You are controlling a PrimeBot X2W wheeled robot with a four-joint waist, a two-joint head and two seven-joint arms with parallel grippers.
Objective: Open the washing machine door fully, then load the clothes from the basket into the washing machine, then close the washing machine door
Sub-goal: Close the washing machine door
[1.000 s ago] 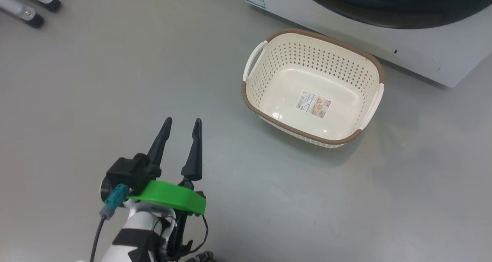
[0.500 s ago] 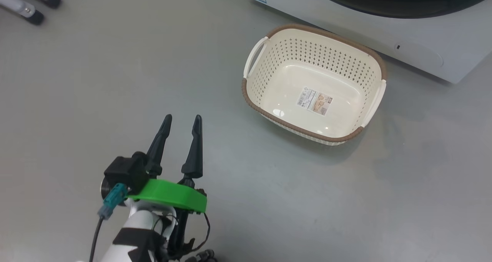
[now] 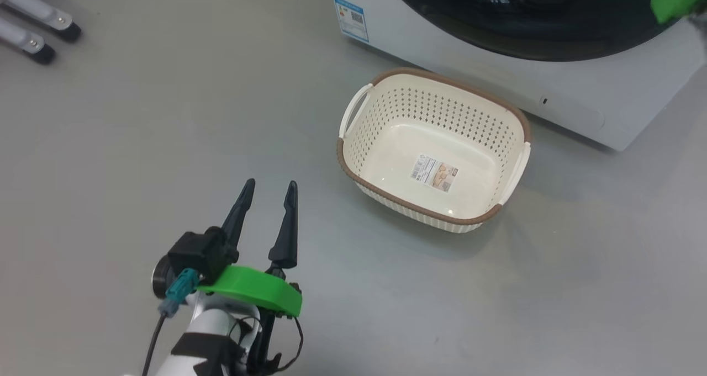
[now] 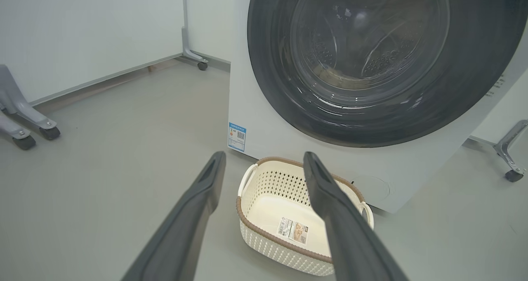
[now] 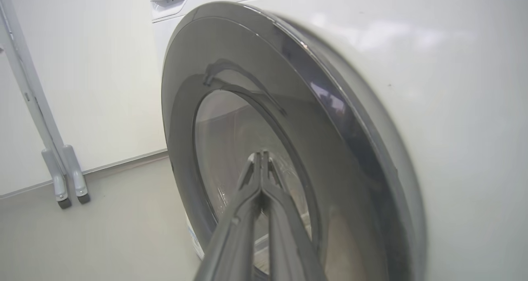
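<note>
Head view: we mark the left gripper (image 3: pixel 271 184) at 7 o'clock, fingers spread apart, holding nothing, pointing to 12. From it the basket (image 3: pixel 436 108) sits on the floor (image 3: pixel 110 144) at 2 o'clock, well apart, long axis running 10 to 4, carrying just its label sticker (image 3: pixel 434 173). Beyond the basket, at 12 to 1, stands the washing machine (image 3: pixel 580 94).

Left wrist view: the washing machine door (image 4: pixel 272 66) looks flush on the front. Behind the glass we see what may be the clothes (image 4: pixel 330 72), a pale yellowish patch too blurred to confirm.

Right wrist view: the right gripper (image 5: pixel 262 154) has its fingers pressed together on nothing, tips aimed at the door glass at 12. We cannot tell if they touch.

We judge the right arm nearer, so any last push on the door is its job, straight ahead. The door rim meets the white panel at 3, with open floor at 9.
</note>
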